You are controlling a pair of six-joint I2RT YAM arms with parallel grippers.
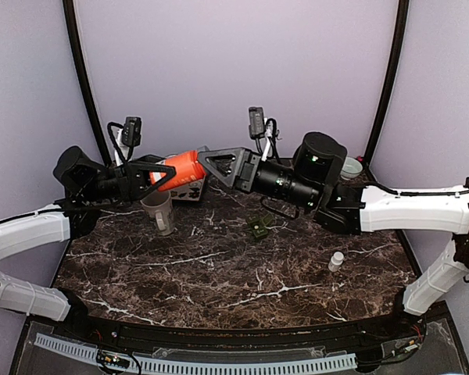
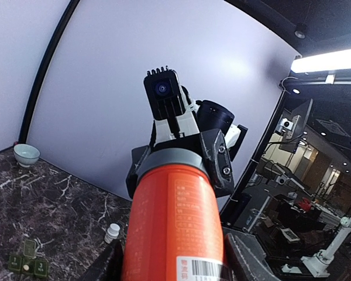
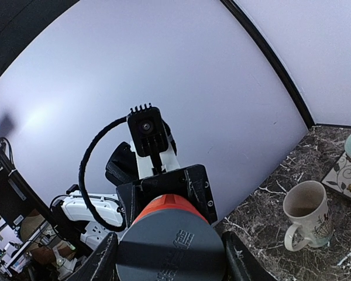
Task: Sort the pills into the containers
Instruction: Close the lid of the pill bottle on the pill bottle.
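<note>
Both arms meet in mid-air above the table (image 1: 219,273). The left gripper (image 1: 166,173) is clamped on the body of the orange bottle (image 1: 186,166), which lies roughly level. The right gripper (image 1: 207,162) is clamped on its dark cap (image 3: 169,249). The bottle hangs over the mug (image 1: 160,211) at the back left. A small green tray (image 1: 258,228) sits mid-table, a small white bottle (image 1: 336,260) to the right, and a bowl (image 1: 350,166) at the back right.
</note>
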